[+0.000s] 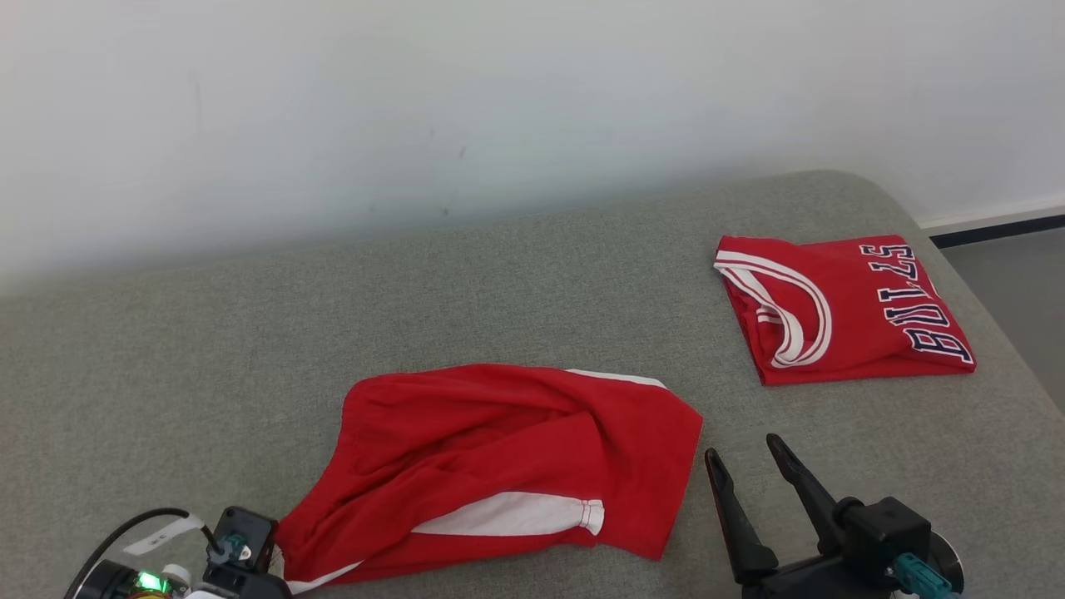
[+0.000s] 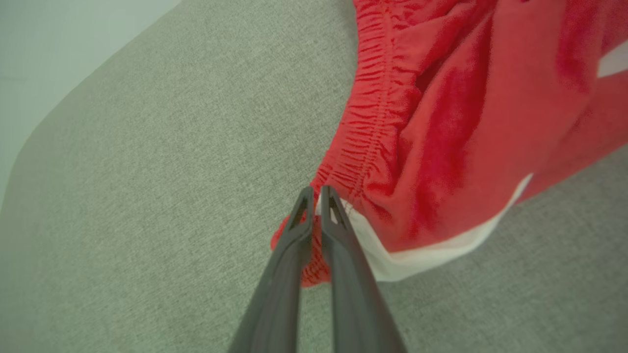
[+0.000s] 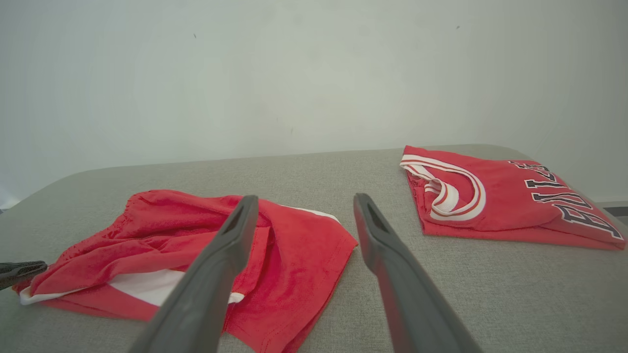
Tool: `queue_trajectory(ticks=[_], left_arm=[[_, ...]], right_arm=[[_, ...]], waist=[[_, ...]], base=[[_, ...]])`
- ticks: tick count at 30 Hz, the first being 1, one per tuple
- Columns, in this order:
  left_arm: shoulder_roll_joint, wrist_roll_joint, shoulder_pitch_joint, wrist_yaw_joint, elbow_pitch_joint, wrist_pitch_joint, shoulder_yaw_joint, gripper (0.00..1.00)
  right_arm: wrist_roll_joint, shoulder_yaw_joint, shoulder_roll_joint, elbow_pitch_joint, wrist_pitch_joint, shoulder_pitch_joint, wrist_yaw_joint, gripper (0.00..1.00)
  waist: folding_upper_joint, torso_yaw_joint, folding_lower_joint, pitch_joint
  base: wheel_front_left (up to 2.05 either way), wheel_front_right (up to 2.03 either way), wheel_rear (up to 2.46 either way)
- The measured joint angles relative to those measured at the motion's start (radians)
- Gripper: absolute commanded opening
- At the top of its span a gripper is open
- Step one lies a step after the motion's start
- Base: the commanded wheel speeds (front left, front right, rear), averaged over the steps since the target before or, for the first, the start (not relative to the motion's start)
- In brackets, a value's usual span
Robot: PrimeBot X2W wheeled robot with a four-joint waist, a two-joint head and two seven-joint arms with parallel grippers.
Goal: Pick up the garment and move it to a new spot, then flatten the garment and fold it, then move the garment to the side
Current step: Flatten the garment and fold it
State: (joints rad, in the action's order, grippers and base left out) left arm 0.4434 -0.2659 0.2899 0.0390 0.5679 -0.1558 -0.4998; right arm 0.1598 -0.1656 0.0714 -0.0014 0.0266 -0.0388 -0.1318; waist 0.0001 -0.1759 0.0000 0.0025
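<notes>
The garment point(image 1: 499, 449) is a pair of red shorts with white side stripes, lying crumpled on the grey cushion at front centre. In the left wrist view my left gripper point(image 2: 317, 192) has its fingers drawn nearly together on the elastic waistband corner of the garment point(image 2: 441, 122). Its wrist housing point(image 1: 237, 541) sits at the shorts' lower left edge. My right gripper point(image 1: 742, 447) stands open just right of the shorts, with nothing between its fingers. In the right wrist view, the right gripper point(image 3: 304, 198) points over the garment's point(image 3: 294, 245) right hem.
A folded red jersey point(image 1: 840, 308) with dark lettering lies at the back right of the grey cushion point(image 1: 333, 291). A pale wall runs behind. The cushion's rounded right edge drops to the floor point(image 1: 1015, 274).
</notes>
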Motion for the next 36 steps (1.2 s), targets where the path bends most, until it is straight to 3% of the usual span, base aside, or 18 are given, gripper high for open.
queue_trajectory(ticks=[11, 12, 13, 26, 28, 29, 32, 36], left_arm=[[-0.028, -0.033, -0.039, -0.049, -0.022, 0.009, 0.011, 0.02], [-0.023, -0.027, -0.04, -0.053, -0.029, 0.016, 0.008, 0.88], [-0.017, -0.018, -0.038, -0.057, -0.039, 0.02, 0.005, 1.0], [0.053, 0.036, -0.003, 0.002, -0.086, -0.049, -0.068, 1.0], [0.057, 0.036, 0.001, 0.002, -0.084, -0.057, -0.068, 0.82], [0.059, 0.036, 0.001, -0.003, -0.082, -0.058, -0.068, 0.45], [0.063, 0.028, 0.002, -0.009, -0.075, -0.078, -0.063, 0.0], [0.063, 0.016, -0.001, -0.021, -0.076, -0.102, -0.058, 0.0]], right_arm=[[0.025, -0.09, 0.021, -0.016, -0.054, 0.035, 0.0, 1.0], [0.025, -0.089, 0.024, -0.017, -0.057, 0.038, 0.0, 1.0], [0.026, -0.086, 0.026, -0.018, -0.059, 0.038, 0.0, 1.0], [0.034, -0.099, 0.029, -0.015, -0.061, 0.041, 0.0, 1.0], [0.034, -0.094, 0.032, -0.016, -0.061, 0.043, 0.0, 1.0], [0.034, -0.094, 0.034, -0.017, -0.061, 0.043, 0.0, 1.0], [0.034, -0.091, 0.034, -0.018, -0.062, 0.043, 0.0, 1.0], [0.033, -0.087, 0.034, -0.019, -0.063, 0.042, 0.0, 1.0]], waist=[[0.0, 0.016, 0.0, 0.002], [0.0, 0.018, 0.0, 0.001], [0.0, 0.021, 0.0, 0.001], [0.0, 0.014, 0.0, 0.003], [0.0, 0.006, 0.0, 0.006], [0.0, 0.003, 0.0, 0.007], [0.0, -0.004, 0.0, 0.012], [0.0, -0.007, 0.0, 0.015]], base=[[0.0, 0.0, 0.0], [0.0, 0.0, 0.0], [0.0, 0.0, 0.0], [0.0, 0.0, 0.0], [0.0, 0.0, 0.0], [0.0, 0.0, 0.0], [0.0, 0.0, 0.0], [0.0, 0.0, 0.0]])
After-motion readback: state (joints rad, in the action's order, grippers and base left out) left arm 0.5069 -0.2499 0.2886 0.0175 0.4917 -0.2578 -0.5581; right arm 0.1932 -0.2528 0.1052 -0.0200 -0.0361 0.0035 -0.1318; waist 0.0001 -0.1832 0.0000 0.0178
